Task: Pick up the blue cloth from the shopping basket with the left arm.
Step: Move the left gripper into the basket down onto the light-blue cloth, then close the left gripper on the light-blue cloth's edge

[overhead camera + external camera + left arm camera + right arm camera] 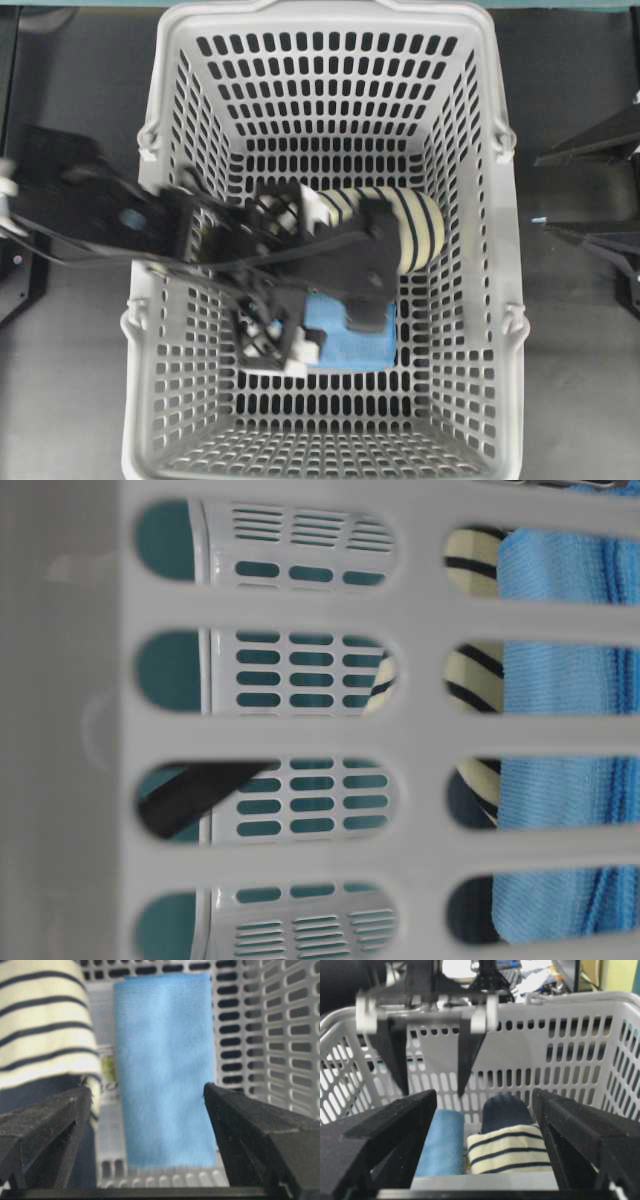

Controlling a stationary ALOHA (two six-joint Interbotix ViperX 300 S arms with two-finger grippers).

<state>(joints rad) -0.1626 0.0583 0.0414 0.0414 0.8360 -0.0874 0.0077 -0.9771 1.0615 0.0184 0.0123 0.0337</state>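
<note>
The light blue cloth (pixel 352 338) lies folded flat on the floor of the grey shopping basket (pixel 470 120), near its front middle. My left gripper (pixel 285 280) reaches in from the left and hangs above the cloth, open and empty. In the left wrist view the cloth (pixel 162 1065) lies lengthwise between the spread black fingers (pixel 50 1130), with the gripper (pixel 146 1090) clear of it. The right wrist view shows the left gripper (pixel 431 1060) pointing down above the cloth (pixel 442 1142). My right gripper (pixel 540 195) is open outside the basket's right wall. The cloth also shows at table level (pixel 560 680).
A navy and cream striped fabric roll (pixel 405 225) lies against the cloth's far side, also seen in the wrist views (pixel 45 1025) (pixel 510 1147) and at table level (pixel 475 670). The slotted basket walls (pixel 290 1035) (pixel 570 1035) (pixel 60 730) close in on all sides.
</note>
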